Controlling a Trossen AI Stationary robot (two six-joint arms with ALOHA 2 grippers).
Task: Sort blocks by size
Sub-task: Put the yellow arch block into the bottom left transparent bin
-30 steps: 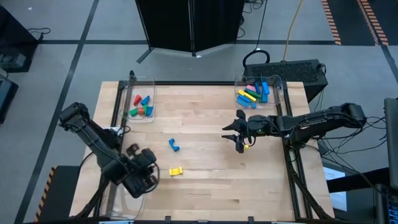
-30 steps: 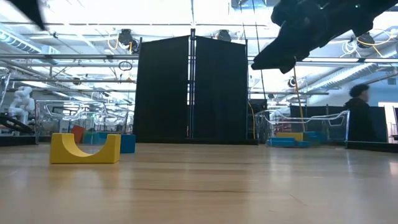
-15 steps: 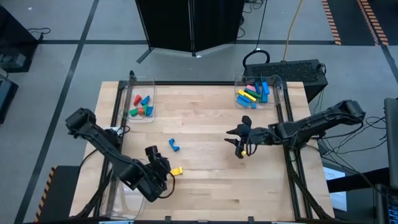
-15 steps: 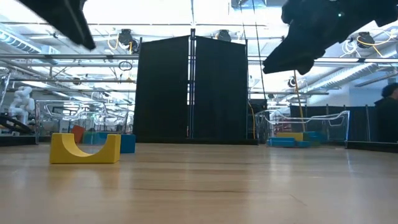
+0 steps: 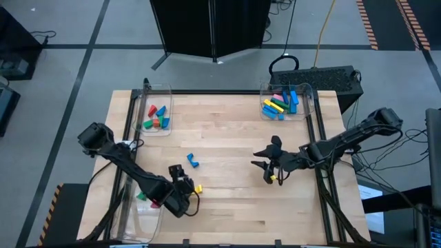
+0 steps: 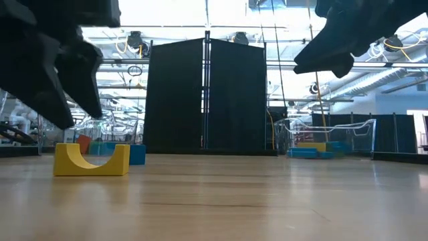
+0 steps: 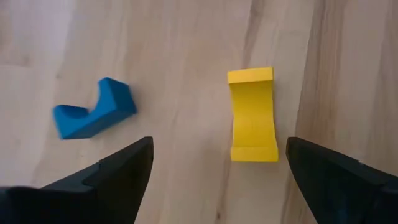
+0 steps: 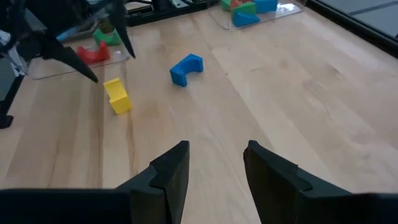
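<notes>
My left gripper (image 7: 211,165) has swung over the yellow block (image 7: 252,115), jaws spread wide; descending off-centre could knock it aside.

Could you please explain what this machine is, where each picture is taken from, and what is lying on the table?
It is a robot with two dark arms at a wooden table, each ending in jaws. One camera looks straight down, one sits at table level, and one rides on each wrist. The left gripper hovers wide open over a yellow arch-shaped block, holding nothing. A blue arch-shaped block lies nearby. The right gripper waits above the table's right side; something small and yellow shows by its jaws, too small to identify. Two clear bins at the far edge hold coloured blocks; a third sits near the left arm.
</notes>
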